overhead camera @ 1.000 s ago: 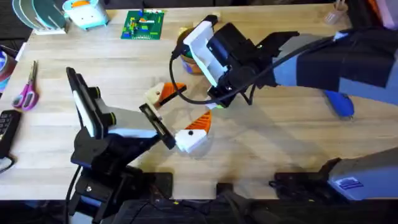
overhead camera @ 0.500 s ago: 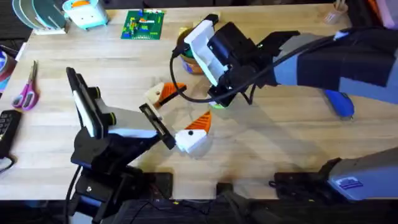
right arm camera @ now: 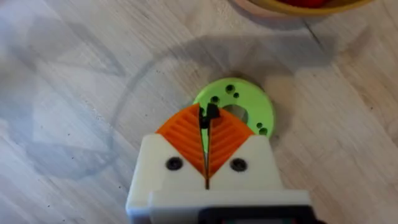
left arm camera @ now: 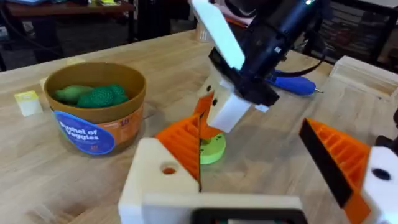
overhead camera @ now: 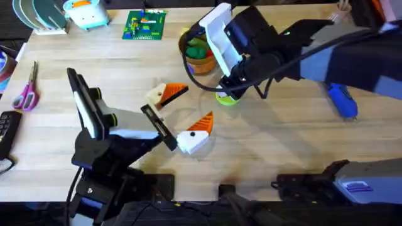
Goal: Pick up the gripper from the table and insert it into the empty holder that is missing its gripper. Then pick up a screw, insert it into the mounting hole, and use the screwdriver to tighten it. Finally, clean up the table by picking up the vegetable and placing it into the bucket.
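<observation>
Right end effector (right arm camera: 207, 127) pinches a small dark bit over the lime-green disc (right arm camera: 249, 102) (bucket (left arm camera: 96, 115) just beside).

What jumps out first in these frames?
The right pincer hangs shut just over the lime disc, a small dark bit pinched at its tips. Beside it stands the bucket with green toy vegetables inside. The left pincer rests open mid-table, and the blue screwdriver lies off to the right.
</observation>
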Motion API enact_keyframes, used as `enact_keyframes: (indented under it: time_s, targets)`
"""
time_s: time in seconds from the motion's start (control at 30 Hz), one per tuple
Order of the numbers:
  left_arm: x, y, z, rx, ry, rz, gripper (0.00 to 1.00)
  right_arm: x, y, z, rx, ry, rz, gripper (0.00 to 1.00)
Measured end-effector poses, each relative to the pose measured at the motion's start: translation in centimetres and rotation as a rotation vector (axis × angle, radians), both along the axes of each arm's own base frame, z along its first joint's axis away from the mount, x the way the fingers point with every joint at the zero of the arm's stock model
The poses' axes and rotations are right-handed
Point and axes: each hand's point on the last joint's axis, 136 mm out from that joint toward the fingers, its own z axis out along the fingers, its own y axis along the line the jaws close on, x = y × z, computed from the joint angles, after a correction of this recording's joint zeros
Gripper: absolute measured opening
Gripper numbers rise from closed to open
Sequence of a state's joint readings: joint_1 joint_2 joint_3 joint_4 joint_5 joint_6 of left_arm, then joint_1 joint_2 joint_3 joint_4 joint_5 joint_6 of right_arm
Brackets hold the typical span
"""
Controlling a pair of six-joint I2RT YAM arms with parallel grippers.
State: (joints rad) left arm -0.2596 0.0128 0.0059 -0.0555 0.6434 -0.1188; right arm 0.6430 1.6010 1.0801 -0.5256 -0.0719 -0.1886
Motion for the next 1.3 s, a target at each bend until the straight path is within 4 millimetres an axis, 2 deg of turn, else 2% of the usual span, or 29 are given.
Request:
enact_keyframes:
  time_s: [0.23,0.63,0.73,0.83,0.97,1.1,1.3]
  targets:
    - [0.0,0.0,0.0,0.000,0.000,0.000,0.993,-1.1,-0.8,3.4,0.017,-0.017,-0.009,0.007]
    - [0.0,0.0,0.0,0.000,0.000,0.000,0.993,-0.5,-0.2,15.3,0.083,-0.100,-0.008,0.007]
    - [-0.1,-0.1,0.0,0.005,-0.007,-0.011,0.993,-0.6,0.7,17.2,0.086,-0.100,0.010,0.007]
    - [-0.5,-0.4,0.0,0.012,-0.017,-0.035,0.993,-1.1,1.9,17.6,0.066,-0.072,0.044,0.007]
    - [-1.0,-0.7,0.0,0.017,-0.025,-0.071,0.993,-2.5,4.7,16.7,0.040,-0.036,0.121,0.007]
    - [-1.6,-1.1,0.0,0.024,-0.034,-0.117,0.993,-5.0,7.6,15.9,0.027,-0.017,0.219,0.007]
    - [-2.5,-1.6,-0.1,0.033,-0.050,-0.178,0.992,-8.2,10.1,16.0,0.038,-0.021,0.322,0.007]
